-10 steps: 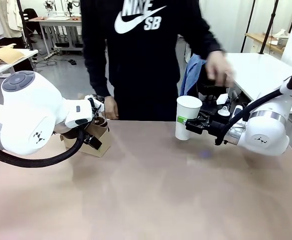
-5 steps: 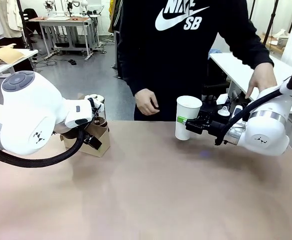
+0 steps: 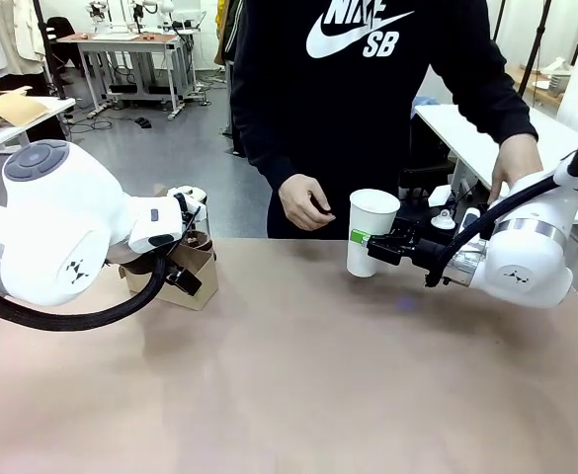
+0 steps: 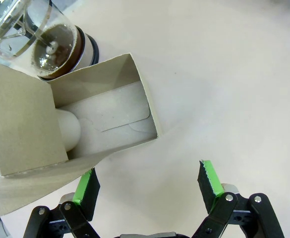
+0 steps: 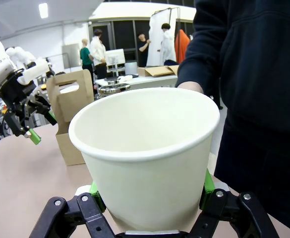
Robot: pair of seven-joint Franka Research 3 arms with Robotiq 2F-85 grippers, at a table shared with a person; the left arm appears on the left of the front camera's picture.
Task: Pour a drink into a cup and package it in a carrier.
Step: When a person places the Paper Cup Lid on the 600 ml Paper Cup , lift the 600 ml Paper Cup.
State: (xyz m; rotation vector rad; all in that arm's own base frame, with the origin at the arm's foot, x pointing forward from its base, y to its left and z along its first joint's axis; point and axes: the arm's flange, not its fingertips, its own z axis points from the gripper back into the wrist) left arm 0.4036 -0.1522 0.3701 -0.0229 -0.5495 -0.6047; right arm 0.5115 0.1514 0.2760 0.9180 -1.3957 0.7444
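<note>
Left gripper (image 4: 149, 183) hangs over the table (image 3: 298, 375) with its green pads spread apart and nothing between them; one pad sits just beside the outer wall of the carrier (image 4: 21, 124). The carrier stands at the table's left, partly screened in the front view by the left arm's wrist. Directly behind it, touching or nearly so, is the glass jug (image 4: 40, 34) holding the dark drink (image 4: 55, 44). A white rounded item (image 4: 68, 130) lies inside the carrier, half under a flap; what it is cannot be told. At the far edge the person stands, one hand (image 3: 306, 202) curled near the cup, the other hand (image 3: 519, 163) on a side table. Right gripper (image 3: 368, 242) is clamped on the open, empty cup (image 3: 371, 232), upright, well apart from the carrier
</note>
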